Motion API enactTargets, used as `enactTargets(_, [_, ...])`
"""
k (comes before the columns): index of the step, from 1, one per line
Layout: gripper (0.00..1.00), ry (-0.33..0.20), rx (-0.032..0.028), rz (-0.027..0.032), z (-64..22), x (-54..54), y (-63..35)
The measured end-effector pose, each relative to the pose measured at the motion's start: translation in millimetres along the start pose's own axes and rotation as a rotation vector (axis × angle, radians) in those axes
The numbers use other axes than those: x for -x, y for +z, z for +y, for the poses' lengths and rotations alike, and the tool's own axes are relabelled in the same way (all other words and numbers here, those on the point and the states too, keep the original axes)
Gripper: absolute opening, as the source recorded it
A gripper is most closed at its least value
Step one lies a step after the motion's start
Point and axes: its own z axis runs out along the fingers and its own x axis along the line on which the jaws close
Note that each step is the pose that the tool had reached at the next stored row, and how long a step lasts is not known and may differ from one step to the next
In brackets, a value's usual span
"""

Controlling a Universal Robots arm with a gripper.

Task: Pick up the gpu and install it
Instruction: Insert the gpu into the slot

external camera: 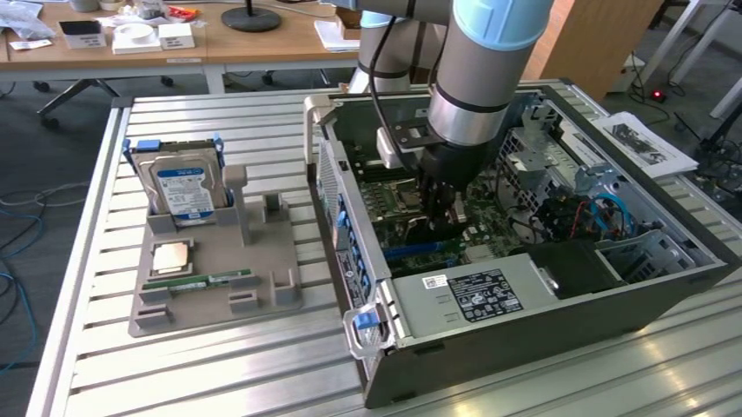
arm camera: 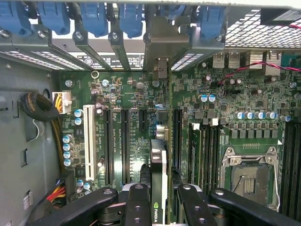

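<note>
A slatted metal table carries a grey holder at the exterior view's left and an open computer case at its right, the two apart. A hard drive with a blue label stands upright in the holder's far slot. Nearer, a square chip lies flat, with a green memory stick just beside it. Behind, a wooden desk holds white boxes and a round black base. Papers lie past the case. Inside, a CPU socket sits on the motherboard.
</note>
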Motion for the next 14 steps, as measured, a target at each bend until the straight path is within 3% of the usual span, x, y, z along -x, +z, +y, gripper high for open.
enactTargets(14, [0.27,0.003,-0.0001,0.0001,0.6,-0.2,3.2])
